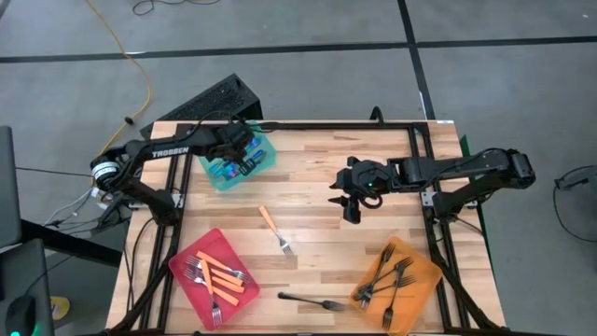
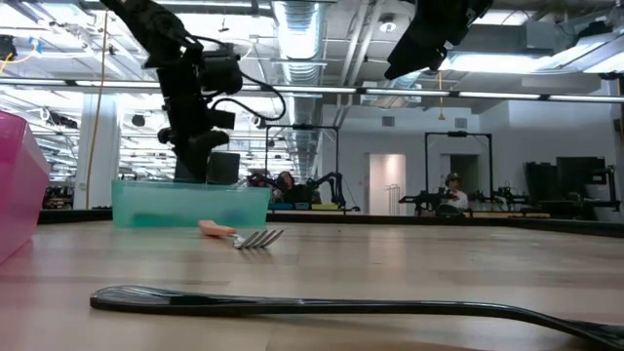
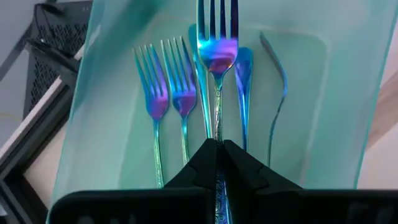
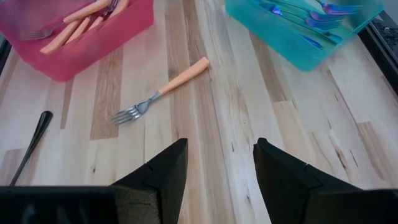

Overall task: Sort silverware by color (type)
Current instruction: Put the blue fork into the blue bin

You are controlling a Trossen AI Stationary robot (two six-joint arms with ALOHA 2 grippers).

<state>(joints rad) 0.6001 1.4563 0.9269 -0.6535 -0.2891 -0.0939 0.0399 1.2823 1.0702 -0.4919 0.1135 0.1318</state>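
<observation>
Worktop (image 1: 317, 243): pale wood planks, smooth, satin finish. Teal tray (image 3: 336, 93): translucent plastic, glossy. Blue forks (image 3: 168, 81) within: polished metal with iridescent sheen. Red tray (image 4: 93, 50) and orange tray (image 1: 424, 275): translucent plastic. Loose orange-handled fork (image 4: 158, 92): matt handle, bright metal tines. Black fork (image 2: 322, 304): glossy dark finish.

You see a black fork (image 2: 341, 305) lying across the wooden table (image 2: 409, 258) closest to the camera. Behind it an orange-handled fork (image 2: 239, 234) rests with its tines toward you. The left arm (image 2: 190, 88) hangs down over the teal tray (image 2: 190, 205) farther back. A pink tray (image 2: 19, 180) edges in at the left, and the right arm (image 2: 429, 34) sits high at the top.
</observation>
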